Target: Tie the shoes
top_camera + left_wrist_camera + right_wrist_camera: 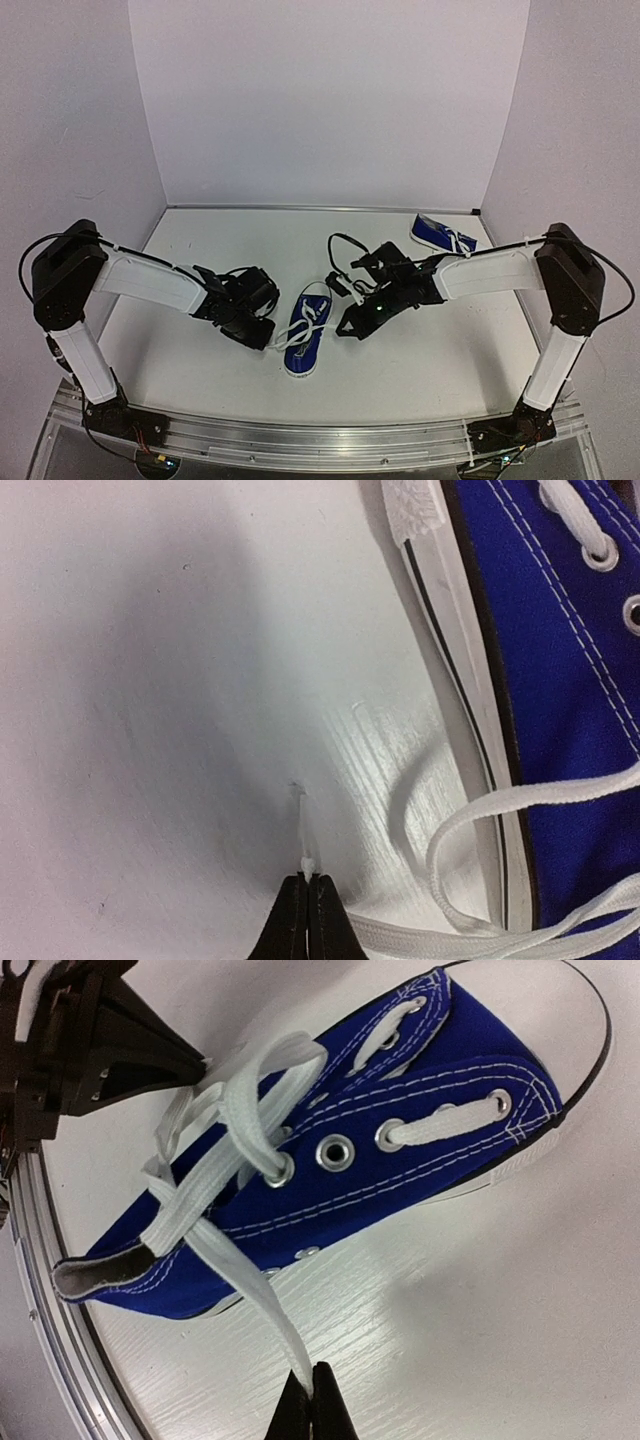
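One blue shoe lies on the table between my two grippers, with its white toe cap farthest from the arm bases. My left gripper is at its left side. In the left wrist view the left gripper is shut on a white lace, and the clear lace tip pokes out past the jaws down to the table beside the shoe's sole. My right gripper is on the shoe's right. The right gripper is shut on the other lace end, which rises taut from the shoe.
The second blue shoe lies at the back right near the wall. White walls close the table on three sides. A metal rail runs along the near edge. The left arm's black wrist shows in the right wrist view.
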